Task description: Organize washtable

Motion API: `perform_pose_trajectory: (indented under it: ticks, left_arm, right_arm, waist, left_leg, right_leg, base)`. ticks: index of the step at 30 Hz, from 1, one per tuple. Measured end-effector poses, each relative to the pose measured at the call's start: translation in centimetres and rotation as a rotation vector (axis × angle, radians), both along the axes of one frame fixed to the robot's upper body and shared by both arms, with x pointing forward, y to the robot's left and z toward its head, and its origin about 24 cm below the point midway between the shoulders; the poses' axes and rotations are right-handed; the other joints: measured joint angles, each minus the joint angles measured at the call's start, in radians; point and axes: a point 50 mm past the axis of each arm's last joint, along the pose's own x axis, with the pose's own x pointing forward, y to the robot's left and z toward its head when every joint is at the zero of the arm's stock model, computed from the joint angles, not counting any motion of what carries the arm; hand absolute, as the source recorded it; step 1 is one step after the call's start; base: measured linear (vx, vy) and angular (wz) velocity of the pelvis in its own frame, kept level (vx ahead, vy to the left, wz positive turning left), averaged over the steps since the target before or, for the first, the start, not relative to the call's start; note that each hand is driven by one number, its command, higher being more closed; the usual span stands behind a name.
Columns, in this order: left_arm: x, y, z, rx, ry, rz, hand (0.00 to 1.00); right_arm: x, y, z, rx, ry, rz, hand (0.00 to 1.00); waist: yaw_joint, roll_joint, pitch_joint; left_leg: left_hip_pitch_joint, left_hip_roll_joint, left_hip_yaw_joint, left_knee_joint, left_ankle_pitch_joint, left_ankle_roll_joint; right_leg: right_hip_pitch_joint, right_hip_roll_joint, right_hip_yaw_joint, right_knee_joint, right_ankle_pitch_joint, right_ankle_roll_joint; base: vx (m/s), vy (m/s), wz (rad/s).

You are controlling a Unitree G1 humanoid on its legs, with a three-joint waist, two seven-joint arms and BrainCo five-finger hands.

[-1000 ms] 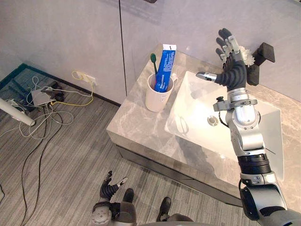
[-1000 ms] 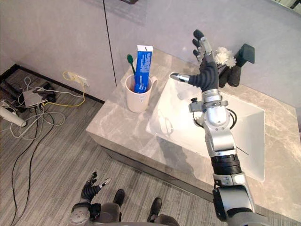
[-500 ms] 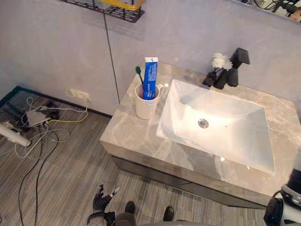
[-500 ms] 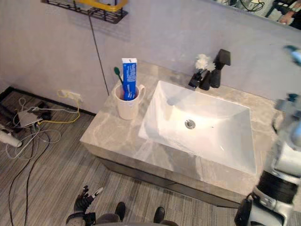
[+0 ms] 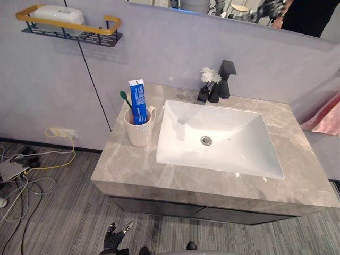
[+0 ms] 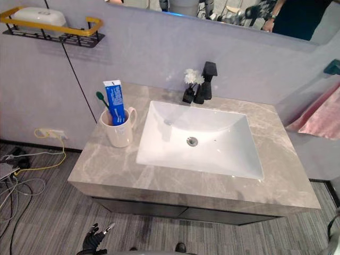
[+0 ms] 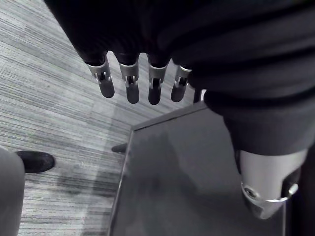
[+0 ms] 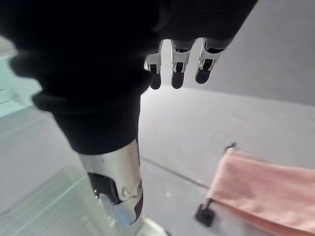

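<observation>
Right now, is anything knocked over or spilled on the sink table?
No, nothing stands out. The cup stands upright left of the sink, with the toothpaste and toothbrush inside it. The white flower sits beside the black faucet. No spill shows on the counter.

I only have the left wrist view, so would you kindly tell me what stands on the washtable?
Observer: A white mug stands left of the basin, holding a blue toothpaste tube and a green toothbrush.
Operator: Thank you; is the right hand holding anything?
Observer: No, the right hand is open and empty, near a pink towel.
Operator: Anything behind the basin?
Observer: A white flower stands beside the black faucet.
</observation>
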Motion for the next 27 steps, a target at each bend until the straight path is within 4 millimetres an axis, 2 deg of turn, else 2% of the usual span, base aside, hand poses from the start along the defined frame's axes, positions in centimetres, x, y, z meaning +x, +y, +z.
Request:
perform_pose_trajectory:
  ticks: [1,4,6,7,8,9,10,11,12,13,14,16,18,22,24,27]
  left_arm:
    - [0.0,-0.3,-0.1,-0.008,0.001,0.001,0.00]
    - [0.3,-1.0,-0.4,-0.030,0.015,-0.007,0.00]
    - [0.6,-1.7,-0.6,-0.043,0.021,-0.025,0.00]
    - [0.7,-1.9,-0.7,-0.047,0.021,-0.032,0.00]
    - [0.8,-2.3,-0.8,-0.058,0.023,-0.045,0.00]
    - [0.8,-2.3,-0.8,-0.061,0.028,-0.034,0.00]
    - [0.9,-2.4,-0.9,-0.059,0.031,-0.033,0.00]
    - [0.9,-2.5,-0.9,-0.057,0.037,-0.035,0.00]
    - [0.9,-2.6,-1.0,-0.059,0.039,-0.040,0.00]
    - [0.9,-2.9,-1.0,-0.062,0.043,-0.053,0.00]
    - [0.9,-3.1,-1.1,-0.066,0.048,-0.067,0.00]
    - [0.8,-3.5,-1.2,-0.073,0.056,-0.084,0.00]
    - [0.8,-3.6,-1.3,-0.075,0.059,-0.090,0.00]
    - [1.3,-3.6,-1.4,-0.066,0.059,-0.143,0.00]
    - [1.4,-3.5,-1.5,-0.046,0.071,-0.206,0.00]
    - [1.6,-3.5,-1.6,-0.030,0.093,-0.278,0.00]
  right_arm:
    - [-0.4,0.2,-0.5,0.023,0.005,-0.017,0.00]
    - [-1.0,1.9,-4.5,0.223,-0.006,-0.055,0.00]
    - [-0.4,3.2,-8.7,0.410,0.035,-0.030,0.00]
    - [-0.3,3.7,-9.7,0.455,0.048,-0.024,0.00]
    - [0.0,4.6,-11.5,0.536,0.080,-0.007,0.00]
    - [0.1,5.6,-13.4,0.609,0.131,0.010,0.00]
    - [0.1,6.1,-14.3,0.647,0.159,0.017,0.00]
    - [-0.2,7.3,-16.1,0.731,0.215,0.041,0.00]
    - [-0.4,7.9,-17.0,0.772,0.245,0.055,0.00]
    - [-0.7,9.3,-18.7,0.861,0.313,0.099,0.00]
    - [-1.0,10.1,-19.5,0.908,0.349,0.120,0.00]
    - [-1.4,11.3,-20.7,0.980,0.398,0.168,0.00]
    - [-1.5,12.0,-21.1,1.007,0.428,0.213,0.00]
    - [-1.1,13.4,-21.9,1.027,0.516,0.324,0.00]
    - [-1.4,15.1,-22.9,1.037,0.672,0.434,0.00]
    - [-1.2,15.8,-23.3,1.024,0.765,0.514,0.00]
  waist:
    - [0.000,0.005,-0.003]
    - [-0.003,0.017,-0.006]
    - [0.000,0.026,0.001]
    - [0.001,0.026,0.000]
    - [0.003,0.041,0.006]
    - [0.004,0.039,0.006]
    - [0.005,0.044,0.010]
    - [0.009,0.057,0.016]
    - [0.009,0.055,0.017]
    - [0.009,0.070,0.022]
    - [0.011,0.071,0.030]
    - [0.017,0.090,0.038]
    - [0.026,0.094,0.038]
    - [0.056,0.088,0.038]
    - [0.058,0.078,0.036]
    - [0.058,0.075,0.038]
  left_leg:
    - [0.000,0.003,0.005,0.005,-0.005,-0.001]
    - [0.010,0.022,0.032,0.028,-0.030,-0.012]
    - [0.030,0.033,0.057,0.030,-0.042,-0.017]
    - [0.035,0.035,0.061,0.030,-0.044,-0.017]
    - [0.044,0.039,0.070,0.028,-0.048,-0.018]
    - [0.058,0.041,0.083,0.021,-0.049,-0.020]
    - [0.064,0.042,0.084,0.017,-0.049,-0.020]
    - [0.067,0.042,0.086,0.015,-0.050,-0.022]
    - [0.068,0.043,0.089,0.015,-0.051,-0.023]
    - [0.070,0.043,0.091,0.014,-0.051,-0.023]
    - [0.071,0.043,0.092,0.012,-0.051,-0.024]
    - [0.086,0.044,0.094,-0.001,-0.051,-0.024]
    - [0.089,0.045,0.094,-0.007,-0.051,-0.024]
    - [0.099,0.043,0.079,-0.021,-0.045,-0.030]
    - [0.103,0.036,0.044,-0.047,-0.025,-0.031]
    - [0.104,0.028,0.004,-0.069,-0.007,-0.032]
  right_leg:
    - [0.000,0.002,0.000,0.001,0.000,0.000]
    - [0.003,0.015,0.006,0.010,-0.003,-0.001]
    - [0.004,0.021,0.019,0.028,-0.016,0.001]
    - [0.004,0.021,0.020,0.034,-0.020,0.001]
    - [0.005,0.022,0.023,0.043,-0.025,0.002]
    - [0.012,0.024,0.023,0.044,-0.025,0.002]
    - [0.020,0.025,0.023,0.044,-0.025,0.002]
    - [0.022,0.026,0.022,0.044,-0.025,0.002]
    - [0.023,0.026,0.021,0.044,-0.025,0.002]
    - [0.026,0.026,0.020,0.043,-0.025,0.002]
    - [0.028,0.026,0.019,0.041,-0.025,0.002]
    - [0.039,0.029,0.018,0.038,-0.025,0.002]
    - [0.049,0.031,0.017,0.029,-0.025,0.002]
    - [0.064,0.032,0.001,0.020,-0.026,0.003]
    - [0.080,0.030,-0.033,0.003,-0.025,0.003]
    - [0.091,0.027,-0.068,-0.014,-0.025,0.004]
  base:
    - [0.07,-0.014,-0.25]
    - [0.06,-0.022,-0.29]
    - [0.06,-0.026,-0.29]
    - [0.07,-0.010,-0.20]
    - [0.07,0.004,-0.17]
    - [0.07,0.004,-0.15]
    - [0.07,0.004,-0.11]
    - [0.06,0.002,-0.03]
    - [0.06,0.005,-0.02]
    - [0.04,0.003,0.00]
    - [0.04,0.001,-0.01]
    - [0.01,-0.004,-0.02]
    - [0.00,0.000,0.00]
    - [0.00,-0.016,0.13]
    - [0.02,-0.026,0.41]
    - [0.05,-0.012,0.39]
